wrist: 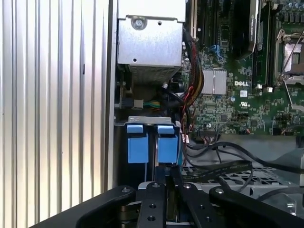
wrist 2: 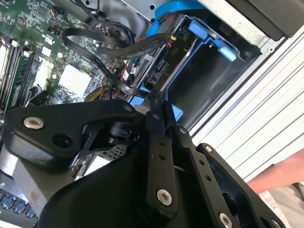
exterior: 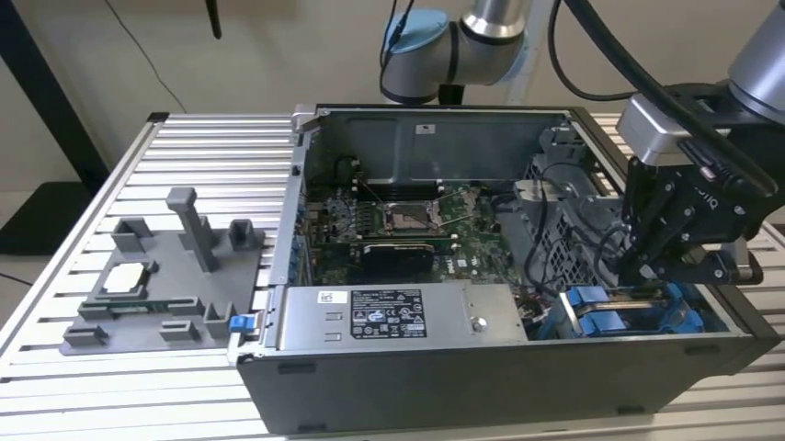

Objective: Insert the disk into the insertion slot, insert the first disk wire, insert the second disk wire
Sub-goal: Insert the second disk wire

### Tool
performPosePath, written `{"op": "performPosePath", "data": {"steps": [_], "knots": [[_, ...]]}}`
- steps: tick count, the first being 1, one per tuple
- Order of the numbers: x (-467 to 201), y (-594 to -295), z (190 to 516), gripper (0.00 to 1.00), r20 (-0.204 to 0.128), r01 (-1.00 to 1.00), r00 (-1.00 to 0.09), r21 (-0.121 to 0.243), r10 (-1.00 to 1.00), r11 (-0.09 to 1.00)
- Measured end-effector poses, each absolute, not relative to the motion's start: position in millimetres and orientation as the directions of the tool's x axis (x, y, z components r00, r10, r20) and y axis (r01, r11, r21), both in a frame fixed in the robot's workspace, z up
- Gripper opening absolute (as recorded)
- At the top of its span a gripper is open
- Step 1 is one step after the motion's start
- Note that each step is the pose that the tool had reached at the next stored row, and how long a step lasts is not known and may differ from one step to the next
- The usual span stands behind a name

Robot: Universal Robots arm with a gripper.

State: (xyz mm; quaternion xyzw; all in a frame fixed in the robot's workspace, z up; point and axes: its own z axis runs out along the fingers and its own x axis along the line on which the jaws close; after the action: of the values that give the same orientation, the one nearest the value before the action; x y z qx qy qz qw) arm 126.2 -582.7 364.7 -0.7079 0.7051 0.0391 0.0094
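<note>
Blue carrier plastic is seen in the insertion slot at the case corner, so the disk is judged already seated, with its blue tabs shown in the first wrist view. The claw is pressed together on a black disk wire, just above the disk. The wire steps are judged not yet finished.

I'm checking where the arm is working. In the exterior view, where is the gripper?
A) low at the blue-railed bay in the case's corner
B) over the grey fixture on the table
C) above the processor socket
A: the gripper is down beside the blue rails of the insertion slot.
</note>
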Motion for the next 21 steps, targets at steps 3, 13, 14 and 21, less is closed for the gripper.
{"op": "performPosePath", "data": {"steps": [3,13,14,21], "knots": [[126.8,-582.6,361.5,0.00,-0.069,-0.999,0.003,0.041,-0.998,-0.006],[129.1,-582.6,357.1,0.00,-0.069,-0.999,0.003,0.041,-0.998,-0.005],[129.2,-582.6,356.9,0.00,-0.069,-0.999,0.003,0.041,-0.998,-0.006],[129.9,-582.6,356.2,0.00,-0.069,-0.999,0.003,0.041,-0.998,-0.006]]}}
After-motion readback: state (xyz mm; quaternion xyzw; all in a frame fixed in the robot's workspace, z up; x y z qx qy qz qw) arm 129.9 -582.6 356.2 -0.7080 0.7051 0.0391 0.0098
